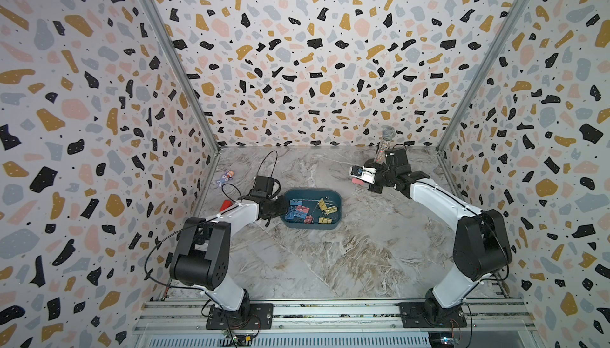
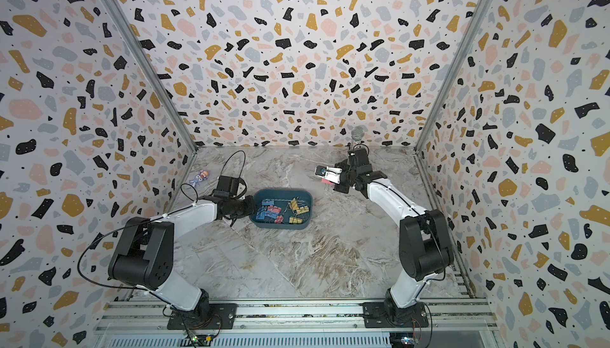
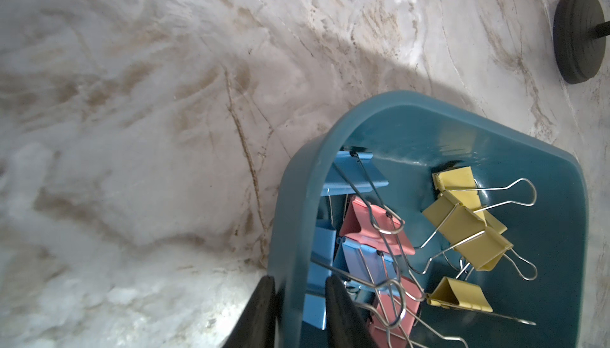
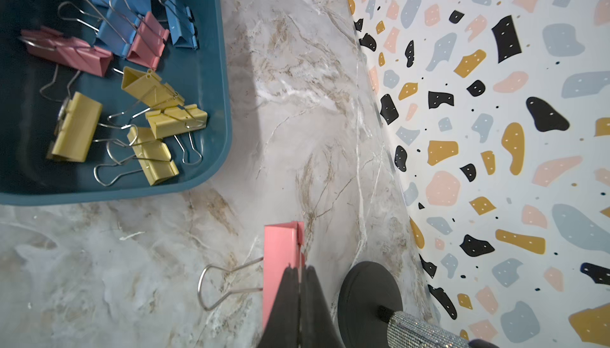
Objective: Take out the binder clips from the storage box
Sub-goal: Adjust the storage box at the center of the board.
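Observation:
The teal storage box (image 1: 312,192) (image 2: 283,191) sits mid-table. It holds several binder clips: blue and pink ones (image 1: 298,210) toward the left arm, yellow ones (image 1: 326,209) on the other side. My left gripper (image 3: 299,278) is part open astride the box's near wall (image 3: 297,198), one finger outside and one inside beside a blue clip (image 3: 356,178). My right gripper (image 4: 299,268) is shut on a pink binder clip (image 4: 280,247) (image 1: 355,180). It holds the clip outside the box, over the back right of the table, with one wire handle sticking out sideways.
A glittery microphone (image 1: 384,145) stands on a black round base (image 4: 369,290) right beside the right gripper, near the back wall. A red block (image 1: 226,204) and a small purple toy (image 1: 226,178) lie by the left wall. Patterned walls enclose three sides.

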### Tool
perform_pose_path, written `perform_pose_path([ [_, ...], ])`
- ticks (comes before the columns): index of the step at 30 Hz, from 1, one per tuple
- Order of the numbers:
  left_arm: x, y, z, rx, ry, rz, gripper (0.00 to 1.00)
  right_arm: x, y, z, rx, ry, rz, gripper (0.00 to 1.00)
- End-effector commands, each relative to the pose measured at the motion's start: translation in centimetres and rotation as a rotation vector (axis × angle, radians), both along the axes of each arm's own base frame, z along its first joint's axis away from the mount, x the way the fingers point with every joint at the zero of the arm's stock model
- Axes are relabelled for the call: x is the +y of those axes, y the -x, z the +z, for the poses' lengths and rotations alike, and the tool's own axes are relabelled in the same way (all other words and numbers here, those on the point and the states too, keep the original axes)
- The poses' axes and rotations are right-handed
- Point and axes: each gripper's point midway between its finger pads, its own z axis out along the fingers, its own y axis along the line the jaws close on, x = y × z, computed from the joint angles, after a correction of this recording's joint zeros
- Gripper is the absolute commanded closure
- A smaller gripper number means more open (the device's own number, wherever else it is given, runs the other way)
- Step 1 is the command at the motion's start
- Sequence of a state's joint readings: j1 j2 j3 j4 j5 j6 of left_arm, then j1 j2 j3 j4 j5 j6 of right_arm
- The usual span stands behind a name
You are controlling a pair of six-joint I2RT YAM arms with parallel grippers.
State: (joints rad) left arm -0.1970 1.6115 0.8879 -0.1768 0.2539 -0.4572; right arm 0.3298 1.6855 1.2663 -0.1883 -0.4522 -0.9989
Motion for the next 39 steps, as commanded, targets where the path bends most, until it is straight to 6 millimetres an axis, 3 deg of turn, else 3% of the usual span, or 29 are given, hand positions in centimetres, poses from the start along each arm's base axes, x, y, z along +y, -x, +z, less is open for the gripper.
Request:
perform_pose_path([
  [1, -0.3, -0.3, 0.1, -0.018, 0.022, -0.006, 0.7, 0.5, 0.6, -1.9, 0.022, 0.003, 0.077, 1.0],
  [12, 0.2, -0.1, -1.0, 0.014, -0.006, 0.01, 0.75, 0.9, -0.9, -6.0, 0.032, 0.046, 0.108, 1.0],
  [18, 0.5, 0.0, -2.0, 0.053, -0.024, 0.024, 0.79, 1.0, -1.1, -6.5, 0.027, 0.047, 0.118, 1.0],
  [26, 2.8, 0.9, -2.5, 0.085, -0.075, 0.093, 0.81, 1.4, -1.1, -7.9, 0.031, 0.061, 0.156, 1.0],
  [39, 5.5, 1.8, -2.1, 0.088, -0.143, 0.17, 0.8, 4.2, -1.7, -9.0, -0.037, 0.069, 0.191, 1.0],
])
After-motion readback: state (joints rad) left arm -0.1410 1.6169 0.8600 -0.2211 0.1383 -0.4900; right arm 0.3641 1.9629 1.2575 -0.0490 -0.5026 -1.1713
